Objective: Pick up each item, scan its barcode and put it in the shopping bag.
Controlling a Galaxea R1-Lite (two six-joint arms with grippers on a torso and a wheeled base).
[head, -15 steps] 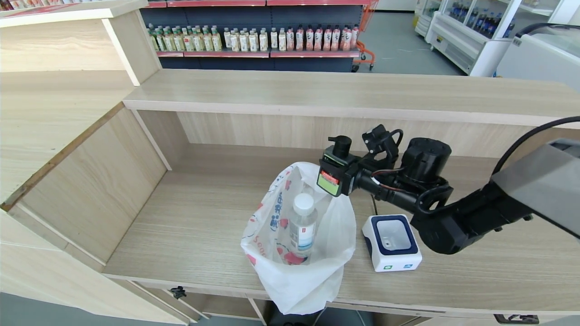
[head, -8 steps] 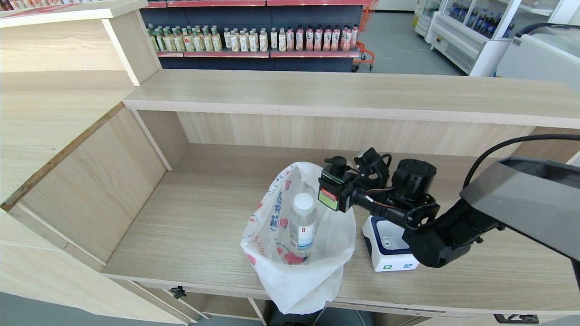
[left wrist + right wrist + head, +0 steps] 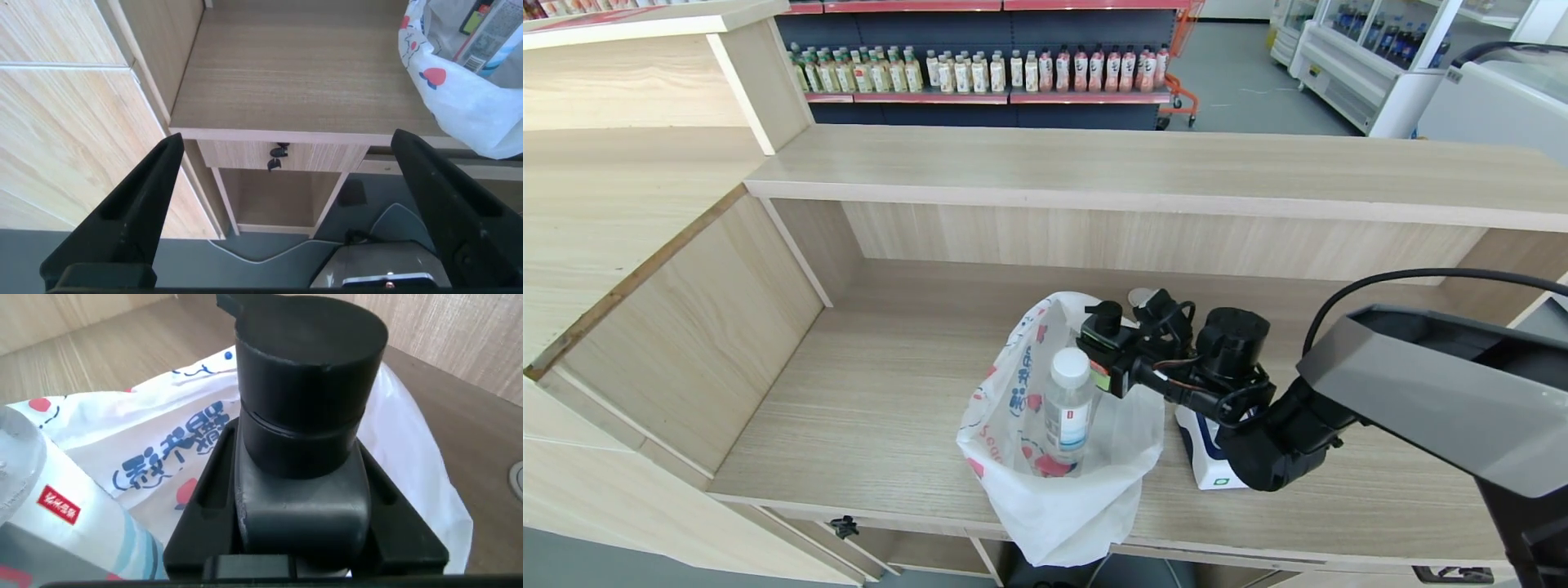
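On the wooden counter (image 3: 866, 408), the white shopping bag (image 3: 1054, 506) gapes at the front edge, with the scanner (image 3: 1205, 467) just beside it on my right. A clear water bottle (image 3: 1068, 408) stands upright inside. My right jaws (image 3: 1115, 365) hold a black pump-topped bottle (image 3: 1106, 314) upright over the bag's back rim, close beside that bottle. The free room, I judge, lies toward the scanner-side wall. My left jaws (image 3: 288, 143) hang wide apart and empty, off the front edge.

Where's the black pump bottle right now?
Head view: the black pump bottle is gripped in the right pincer over the shopping bag's right side, just right of the water bottle standing inside and left of the scanner.
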